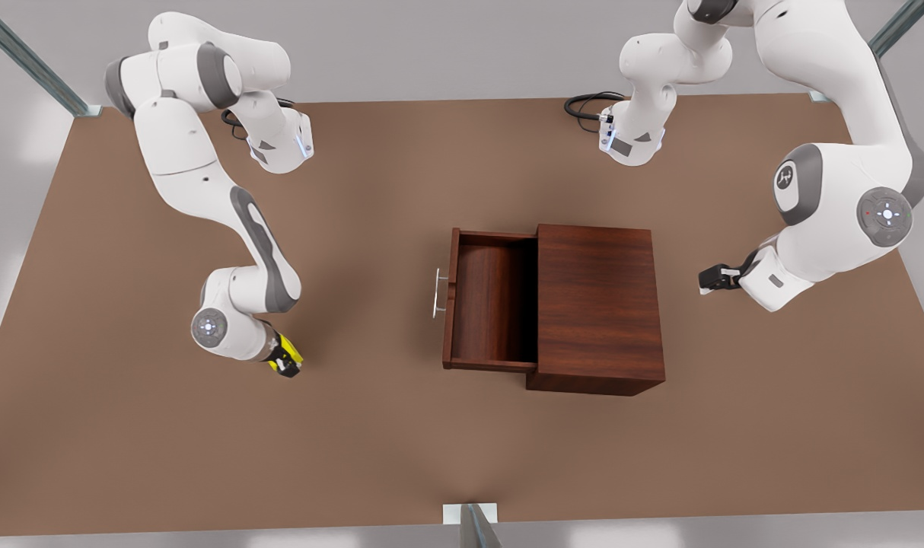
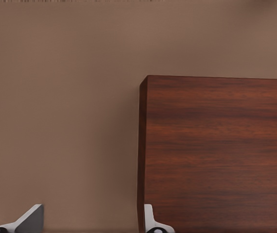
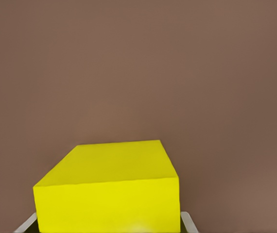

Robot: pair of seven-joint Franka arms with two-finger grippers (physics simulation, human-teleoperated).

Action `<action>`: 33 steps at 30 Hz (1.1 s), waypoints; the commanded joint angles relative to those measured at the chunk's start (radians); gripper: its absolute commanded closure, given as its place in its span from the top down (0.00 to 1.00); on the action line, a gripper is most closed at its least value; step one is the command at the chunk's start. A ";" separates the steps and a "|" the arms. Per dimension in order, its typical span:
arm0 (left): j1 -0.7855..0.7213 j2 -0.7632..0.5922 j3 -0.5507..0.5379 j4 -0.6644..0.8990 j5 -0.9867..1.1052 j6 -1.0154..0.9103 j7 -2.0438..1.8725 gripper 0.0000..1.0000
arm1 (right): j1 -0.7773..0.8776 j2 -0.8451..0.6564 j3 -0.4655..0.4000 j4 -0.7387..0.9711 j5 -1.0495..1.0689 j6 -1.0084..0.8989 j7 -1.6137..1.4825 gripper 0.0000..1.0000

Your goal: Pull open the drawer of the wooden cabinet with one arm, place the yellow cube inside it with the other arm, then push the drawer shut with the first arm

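The wooden cabinet (image 1: pixel 595 304) stands right of the table's middle, and its drawer (image 1: pixel 452 304) is pulled out toward the front view's left. The drawer's tray is empty and its silver handle (image 1: pixel 439 293) is free. On the front view's left, low over the table, my right gripper (image 1: pixel 285 359) is shut on the yellow cube (image 1: pixel 287 352). In the right wrist view the cube (image 3: pixel 114 189) fills the space between the fingers. My left gripper (image 1: pixel 707 280) hangs open on the cabinet's far side from the drawer, touching nothing. The left wrist view shows the cabinet (image 2: pixel 216 155) ahead of its fingertips (image 2: pixel 150 221).
The brown table (image 1: pixel 127 457) runs to pale edges on all sides. Black cables (image 1: pixel 587 103) lie by the arm bases at the back. Metal posts stand at the back corners, and another post (image 1: pixel 473 521) stands at the front edge.
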 commanded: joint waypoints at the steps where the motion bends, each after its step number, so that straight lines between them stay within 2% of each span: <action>1: 0.000 -0.001 0.000 0.001 0.001 0.000 0.013 1.00 | -0.001 0.005 0.000 -0.002 -0.006 0.019 0.023 1.00; 5: -0.001 -0.001 0.000 0.001 0.001 0.000 0.012 1.00 | -0.012 0.007 0.000 -0.002 -0.022 0.017 0.022 1.00; 6: -0.001 -0.001 0.000 0.001 0.001 0.000 0.012 1.00 | -0.012 0.005 0.000 -0.002 -0.022 0.017 0.025 0.95; 7: -0.001 -0.001 0.000 0.001 -0.001 0.000 0.012 1.00 | -0.012 0.005 0.000 -0.002 -0.022 0.015 0.026 0.85; 9: -0.001 -0.001 0.000 0.001 0.001 0.000 0.012 1.00 | -0.012 0.002 0.000 -0.002 -0.022 0.014 0.029 0.74; 13: -0.001 -0.001 0.000 0.001 0.001 0.000 0.012 1.00 | -0.012 -0.042 0.002 -0.012 -0.020 0.002 0.028 0.67; 21: -0.001 -0.001 0.000 0.001 -0.001 0.000 0.012 1.00 | 0.004 -0.215 0.017 -0.014 -0.018 -0.127 0.031 0.65; 26: -0.001 0.000 0.000 0.001 0.001 0.000 0.012 1.00 | 0.074 -0.315 0.025 0.006 -0.014 -0.254 0.095 0.65; 33: -0.001 -0.001 0.000 0.001 0.001 0.000 0.012 1.00 | 0.286 -0.314 0.028 0.207 -0.015 -0.474 0.439 0.66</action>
